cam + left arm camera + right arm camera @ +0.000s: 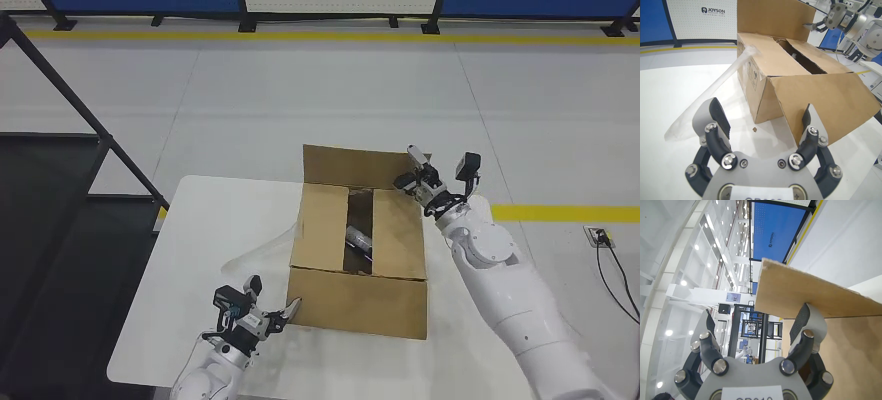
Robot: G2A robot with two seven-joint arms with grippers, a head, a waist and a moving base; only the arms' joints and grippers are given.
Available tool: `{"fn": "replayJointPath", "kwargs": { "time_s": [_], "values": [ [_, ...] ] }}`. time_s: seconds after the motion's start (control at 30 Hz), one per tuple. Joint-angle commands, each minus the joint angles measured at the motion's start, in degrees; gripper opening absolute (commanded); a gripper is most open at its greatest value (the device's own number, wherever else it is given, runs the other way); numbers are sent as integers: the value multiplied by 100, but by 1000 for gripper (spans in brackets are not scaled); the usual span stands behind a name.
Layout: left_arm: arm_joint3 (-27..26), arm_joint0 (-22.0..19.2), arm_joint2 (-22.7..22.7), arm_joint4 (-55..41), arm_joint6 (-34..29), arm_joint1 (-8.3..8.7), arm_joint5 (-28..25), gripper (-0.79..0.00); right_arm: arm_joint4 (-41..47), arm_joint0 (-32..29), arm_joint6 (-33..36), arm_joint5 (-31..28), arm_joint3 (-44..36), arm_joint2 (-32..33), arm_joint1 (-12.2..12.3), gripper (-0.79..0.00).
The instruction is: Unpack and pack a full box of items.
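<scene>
A brown cardboard box (322,228) stands in the middle of the white table (200,250). Its two top flaps lie almost shut, and a narrow gap between them shows dark items (360,240) inside. The far flap (800,294) stands up and the near flap (825,106) hangs outward. My left gripper (275,298) is open at the box's near left corner, with the near flap's edge between its fingers in the wrist view (762,117). My right gripper (408,168) is open at the far right corner, one finger (800,321) against the upright flap's edge.
A long strip of clear tape (719,79) runs from the box's top corner down to the table on the left. A small brown cardboard scrap (754,129) lies near the box's corner. The table's left half offers free room.
</scene>
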Motion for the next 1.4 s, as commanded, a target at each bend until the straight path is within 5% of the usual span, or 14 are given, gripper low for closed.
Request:
{"fn": "replayJointPath", "kwargs": {
  "time_s": [0.0,0.7,1.03,1.37],
  "values": [
    [-2,13,6,-5,16,2,12,0,58,171,-74,-33,343,-98,-85,0],
    [50,-118,150,66,-163,12,39,0,508,170,-325,202,438,-49,-216,0],
    [43,-79,151,72,-131,26,71,0,282,900,-1275,437,1389,-501,-635,0],
    [42,-74,125,38,-108,39,93,0,106,1554,-1402,687,2518,-877,-1095,0]
  ]
}}
